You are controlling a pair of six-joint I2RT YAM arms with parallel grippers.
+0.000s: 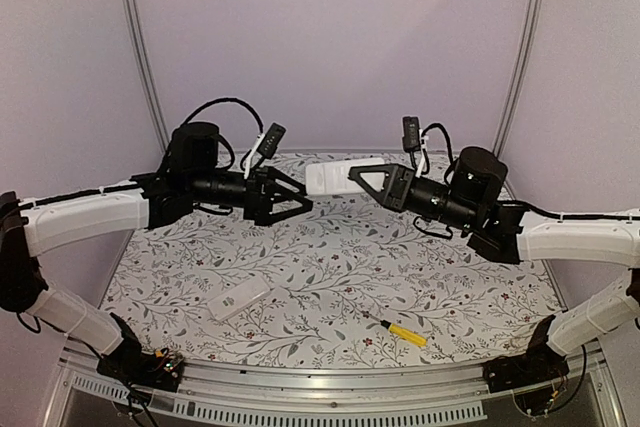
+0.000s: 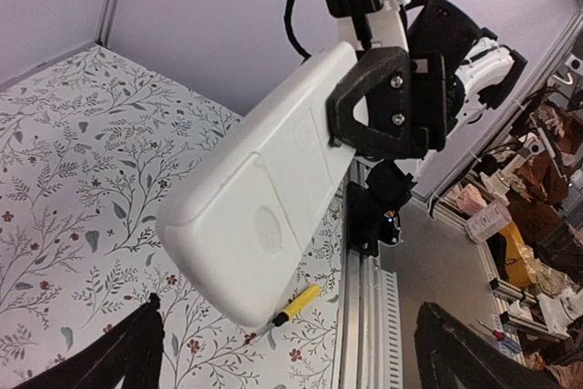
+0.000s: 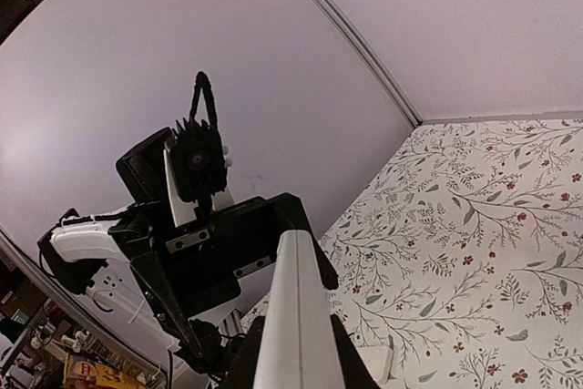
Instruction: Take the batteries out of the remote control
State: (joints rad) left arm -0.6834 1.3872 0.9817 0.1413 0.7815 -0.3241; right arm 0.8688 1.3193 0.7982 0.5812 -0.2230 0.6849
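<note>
The white remote control [image 1: 325, 179] is held in the air over the far middle of the table, one end gripped by my right gripper [image 1: 362, 180], which is shut on it. In the left wrist view the remote [image 2: 260, 202] shows a smooth back face with an oval dent, and the right gripper's black finger [image 2: 373, 97] clamps its far end. In the right wrist view I see the remote's edge [image 3: 296, 289] between my right gripper [image 3: 298, 343]. My left gripper [image 1: 298, 203] is open and empty, just left of the remote's free end; it also shows in the left wrist view [image 2: 287, 343]. No batteries show.
A small flat white piece [image 1: 240, 302] lies on the floral tablecloth at the front left; it also shows in the right wrist view [image 3: 375, 362]. A yellow-handled screwdriver [image 1: 402, 330] lies near the front edge, also in the left wrist view [image 2: 296, 305]. A metal rail [image 1: 330, 387] borders the front.
</note>
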